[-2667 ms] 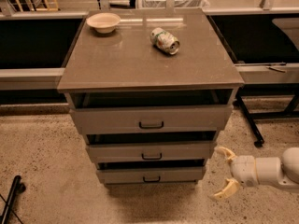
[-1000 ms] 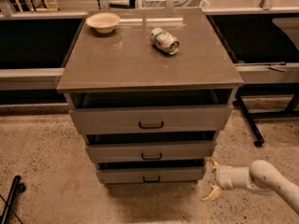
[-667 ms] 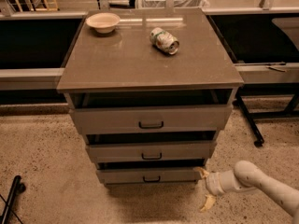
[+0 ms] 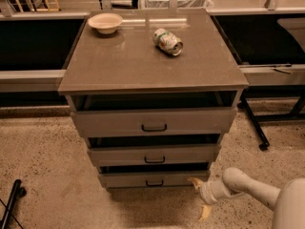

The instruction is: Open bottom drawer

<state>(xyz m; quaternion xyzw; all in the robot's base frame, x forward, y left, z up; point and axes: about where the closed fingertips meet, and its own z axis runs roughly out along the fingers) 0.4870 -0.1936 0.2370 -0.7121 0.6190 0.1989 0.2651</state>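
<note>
— Camera view: where's the bottom drawer point(image 4: 126, 180)?
— Lowest of three in the grey cabinet, just above the floor, with a small dark handle point(image 4: 154, 182) at its middle.
— And the tool point(image 4: 199, 197)?
— By the drawer's right corner, fingers spread wide, grasping nothing.
— The worktop point(image 4: 124, 66)?
— It carries a bowl point(image 4: 105, 22) and a can point(image 4: 167, 41) lying on its side.

Smooth off-white arm point(image 4: 255, 189), rounded and thick. Gripper point(image 4: 197, 199) low at the view's right: pale ribbed wrist, two yellowish tapered fingers point(image 4: 196, 182), spread apart.
</note>
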